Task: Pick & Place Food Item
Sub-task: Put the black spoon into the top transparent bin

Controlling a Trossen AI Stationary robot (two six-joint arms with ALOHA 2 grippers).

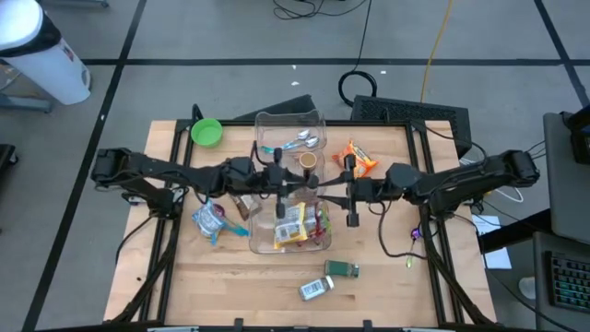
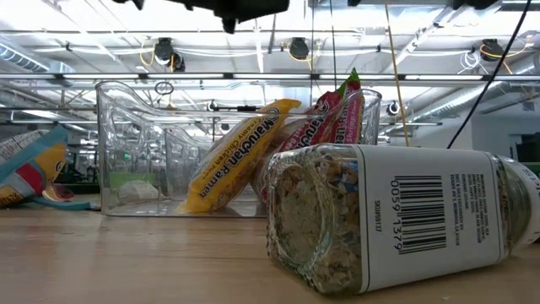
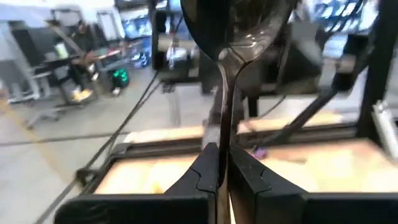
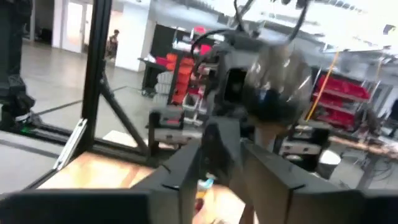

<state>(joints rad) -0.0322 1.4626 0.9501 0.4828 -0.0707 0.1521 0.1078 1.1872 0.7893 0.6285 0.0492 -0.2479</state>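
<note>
Lying on its side closest to the low camera, a clear jar of pale grainy seasoning (image 2: 396, 218) with a barcode label rests on the wooden table (image 2: 126, 262). Past it stands the clear plastic bin (image 2: 135, 143), with a yellow Maruchan ramen packet (image 2: 240, 152) and a red snack packet (image 2: 325, 127) leaning inside. Over that bin, in the overhead view, the left gripper (image 1: 277, 180) hangs with its fingers (image 3: 205, 174) pressed together on the handle of a dark spoon (image 3: 236, 37), the bowl pointing away from the wrist. Facing it from the other side, the right gripper (image 1: 339, 191) stands slightly parted; the spoon's handle shows between its fingers (image 4: 186, 171). Beyond the right gripper an orange snack bag (image 1: 356, 157) lies on the wood, and beside the left arm a blue-and-white packet (image 1: 208, 219). Farther off, a green bowl (image 1: 206, 132) sits near the table's corner
</note>
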